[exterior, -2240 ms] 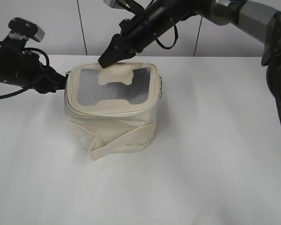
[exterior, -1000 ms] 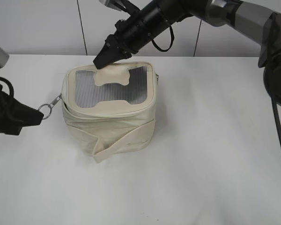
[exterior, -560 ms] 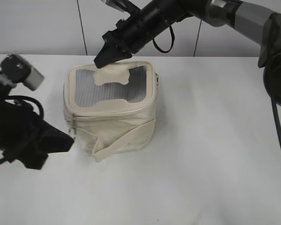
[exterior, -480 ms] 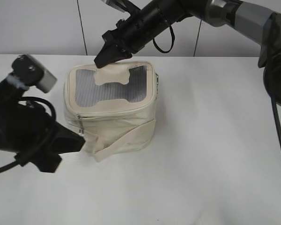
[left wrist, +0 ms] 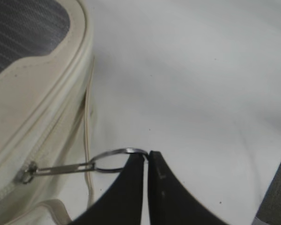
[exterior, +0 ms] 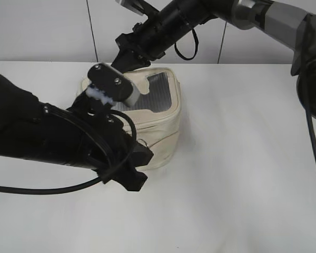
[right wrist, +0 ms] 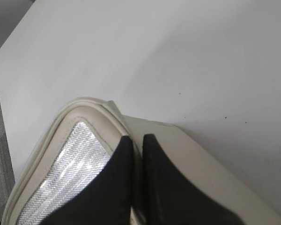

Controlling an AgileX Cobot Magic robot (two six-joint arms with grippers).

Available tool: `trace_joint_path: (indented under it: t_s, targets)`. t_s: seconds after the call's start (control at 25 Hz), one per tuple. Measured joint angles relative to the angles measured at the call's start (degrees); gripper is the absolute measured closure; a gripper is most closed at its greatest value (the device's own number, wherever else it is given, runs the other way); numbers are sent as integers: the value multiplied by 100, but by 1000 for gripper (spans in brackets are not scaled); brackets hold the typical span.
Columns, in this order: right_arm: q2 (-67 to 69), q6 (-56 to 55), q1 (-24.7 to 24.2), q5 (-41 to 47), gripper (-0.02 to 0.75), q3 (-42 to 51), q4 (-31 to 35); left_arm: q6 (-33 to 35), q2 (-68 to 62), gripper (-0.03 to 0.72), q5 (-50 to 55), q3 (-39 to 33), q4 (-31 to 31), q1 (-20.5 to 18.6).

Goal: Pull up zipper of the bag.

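Bag [exterior: 155,126] sits on the white bench [exterior: 242,158], roughly mid-bench; in ext view the left arm hides most of its front.

Left tool [left wrist: 146,155]: fingers pressed together, pinching the silver ring pull [left wrist: 116,158] of the zipper [left wrist: 47,136]. Wrist view shows ring + flat tab stretched out taut from the slider [left wrist: 27,175], which sits on the zip line just under the bag's top rim. Rim strip between slider and the mesh panel corner reads flat, no gap seen there, so that stretch looks done, but can't tell for sure.

Right tool [right wrist: 135,140]: fingers nearly touching, tips on the bag's cream top edge beside the mesh, prob pinching or pressing it to steady the bag. Can't tell if fabric is actually between them.

Judgement: pull finished, zip closed. Left to do: let go of the ring pull and the bag. The end stop isn't visible, since the far side of the slider is out of frame.
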State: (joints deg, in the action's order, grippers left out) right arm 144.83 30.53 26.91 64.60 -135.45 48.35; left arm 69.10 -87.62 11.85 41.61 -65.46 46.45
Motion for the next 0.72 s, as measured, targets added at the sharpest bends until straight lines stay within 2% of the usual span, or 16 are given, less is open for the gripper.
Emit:
trace_joint_path:
  t_s: [0.08,0.16,0.28,0.36,0.44,0.56,0.72]
  targets:
    - [0,-46,0,15,705,0,-46,-66,-13,676,61,1,-7,-27]
    - [0,-66,-4,15,668,0,-68,-274,-6,642,283,1,31,-157]
    - [-25,-120,-103,-23,479,0,-87,-428,117,508,1227,1,175,-503]
    - [-75,-160,-244,52,394,-24,-150,-508,330,408,1803,1,325,-852]
    - [-192,-284,-465,116,376,-27,-339,-678,636,349,2205,1,489,-1363]
    - [-405,-504,-904,355,387,-38,-568,-788,1034,324,2415,39,630,-2184]
    - [-708,-615,-1538,393,413,417,-602,-809,822,317,2645,821,799,-3049]
